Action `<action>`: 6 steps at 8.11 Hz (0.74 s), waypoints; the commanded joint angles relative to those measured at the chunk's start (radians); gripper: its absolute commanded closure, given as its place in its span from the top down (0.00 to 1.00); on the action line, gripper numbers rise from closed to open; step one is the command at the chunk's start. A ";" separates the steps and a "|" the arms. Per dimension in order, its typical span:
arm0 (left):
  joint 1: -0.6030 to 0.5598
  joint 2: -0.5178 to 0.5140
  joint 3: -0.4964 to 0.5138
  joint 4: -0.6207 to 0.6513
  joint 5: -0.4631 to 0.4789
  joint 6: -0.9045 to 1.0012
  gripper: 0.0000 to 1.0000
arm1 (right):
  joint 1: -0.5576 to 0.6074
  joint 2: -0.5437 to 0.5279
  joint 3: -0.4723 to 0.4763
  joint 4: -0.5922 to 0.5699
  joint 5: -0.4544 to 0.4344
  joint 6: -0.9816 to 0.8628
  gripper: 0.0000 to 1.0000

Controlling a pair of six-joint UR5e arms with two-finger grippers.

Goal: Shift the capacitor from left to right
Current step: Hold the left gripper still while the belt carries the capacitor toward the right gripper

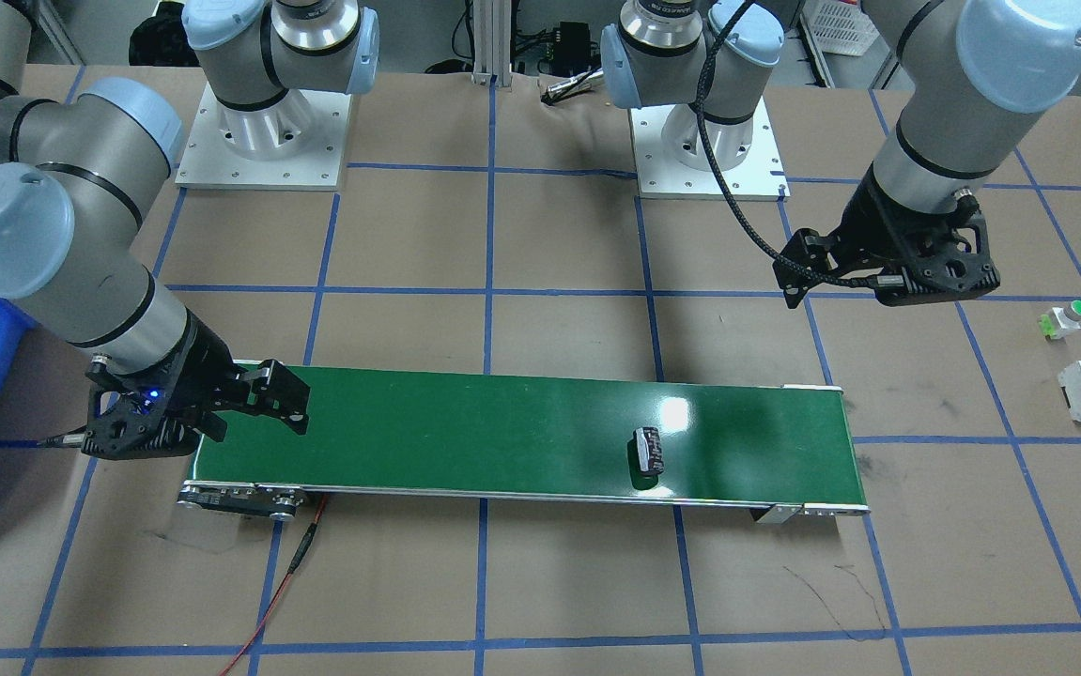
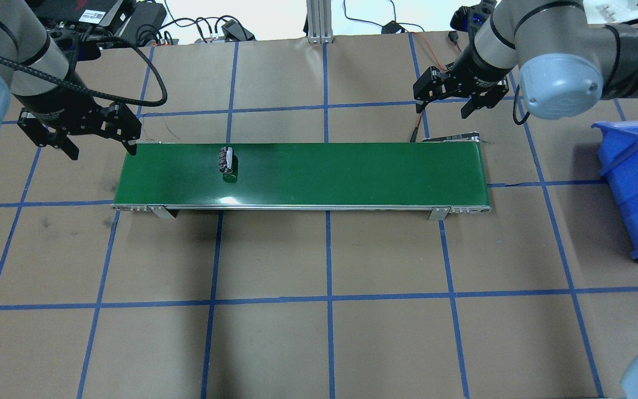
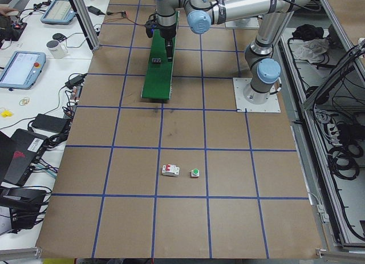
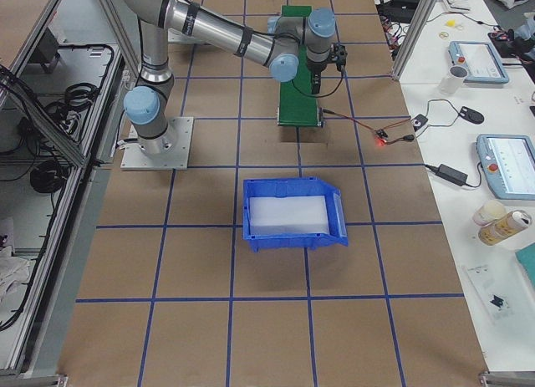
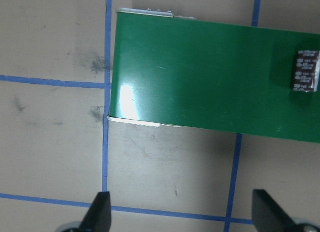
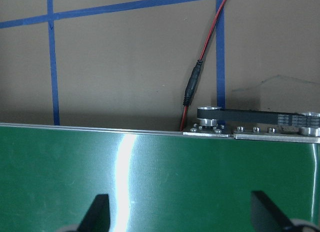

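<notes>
Capacitor [image 2: 226, 160] lying on green belt [image 2: 352, 172], left-centre of overhead frame, untouched. Left tool [image 2: 102, 148] upper left off belt end, spread wide, empty. Right tool [image 2: 443, 108] upper right, also spread, empty.

i work in a robotics lab. my two arms [image 1: 80, 272] are bolted on white plates [image 1: 263, 141] to a table [image 2: 319, 343] papered brown and gridded with blue tape [image 2: 328, 249]. a small green conveyor [image 2: 352, 172] lies on it. side benches [image 3: 34, 101] carry control pendants [image 3: 21, 69] and power bricks [image 3: 45, 122], framed by aluminium posts [image 3: 80, 16].
</notes>
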 commanded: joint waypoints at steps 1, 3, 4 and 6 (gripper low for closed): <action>0.000 -0.002 -0.002 0.000 0.000 0.001 1.00 | -0.002 0.001 0.016 -0.011 -0.002 -0.006 1.00; 0.000 -0.005 0.000 0.000 0.000 -0.001 1.00 | 0.000 0.002 0.016 -0.009 -0.047 -0.006 1.00; 0.000 -0.005 -0.002 0.000 0.000 -0.002 1.00 | 0.000 0.010 0.016 -0.008 -0.050 -0.039 1.00; 0.000 -0.005 0.000 0.000 0.000 -0.002 1.00 | 0.000 0.015 0.017 0.000 -0.048 -0.112 1.00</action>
